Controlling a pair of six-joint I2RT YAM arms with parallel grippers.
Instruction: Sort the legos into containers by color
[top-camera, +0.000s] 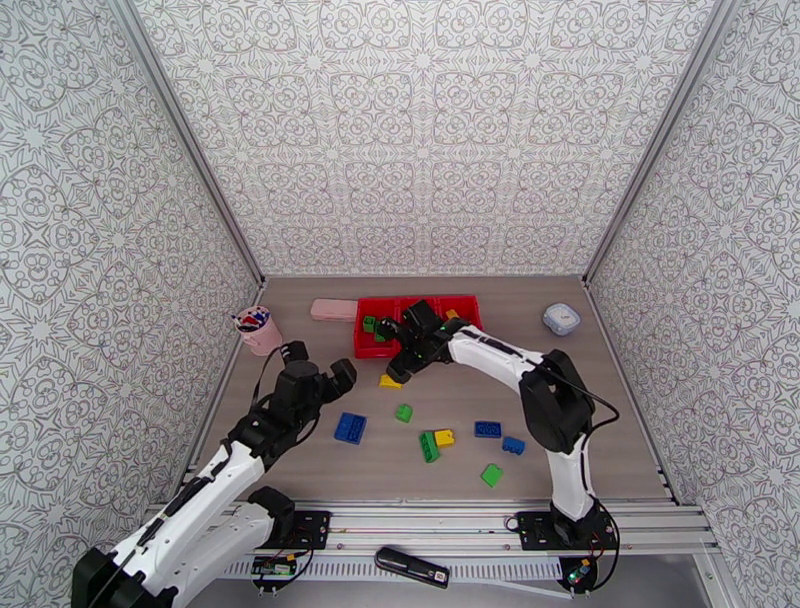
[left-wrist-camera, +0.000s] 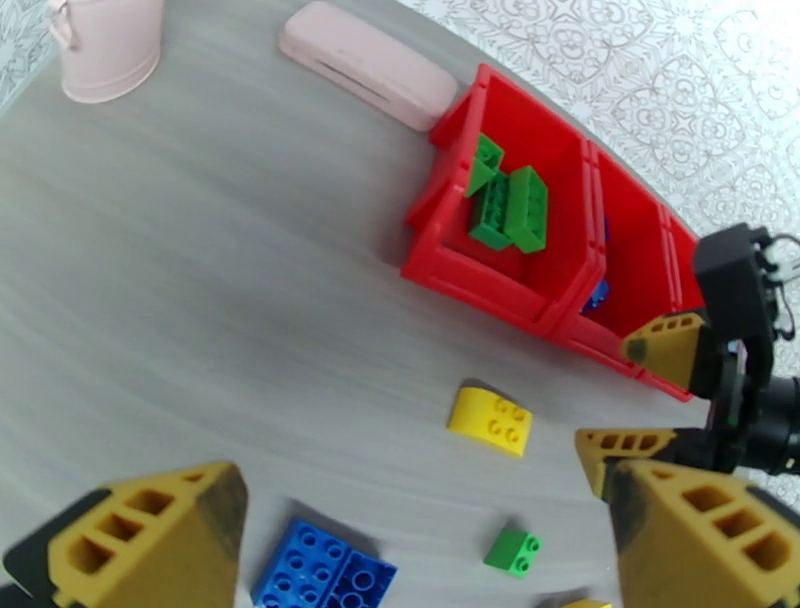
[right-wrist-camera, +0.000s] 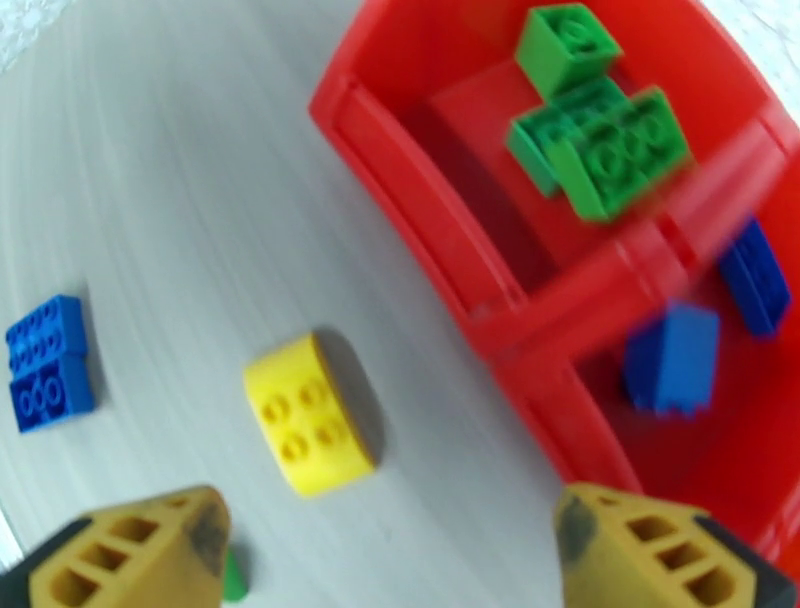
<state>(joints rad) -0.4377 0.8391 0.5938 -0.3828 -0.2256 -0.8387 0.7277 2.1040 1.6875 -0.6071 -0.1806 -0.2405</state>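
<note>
Top external: joined red plastic bins (top-camera: 462, 305) at the grey table's (top-camera: 600, 420) far edge; green studded bricks (top-camera: 372, 326) in the left bin, blue bricks (right-wrist-camera: 672, 358) in the middle; right gripper (top-camera: 402, 362) apart, empty, beside a yellow curved brick (top-camera: 390, 381); left gripper (top-camera: 322, 376) wide apart, empty, near the left edge; loose bricks (top-camera: 488, 429) mid-table.

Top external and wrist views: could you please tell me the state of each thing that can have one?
left end effector, open, empty.
right end effector, open, empty, at the containers' front edge.
containers, upright, open-top.
green legos, in the left bin.
blue legos, in the middle bin.
yellow lego, loose on the table, studs up.
pink cup, upright.
</note>
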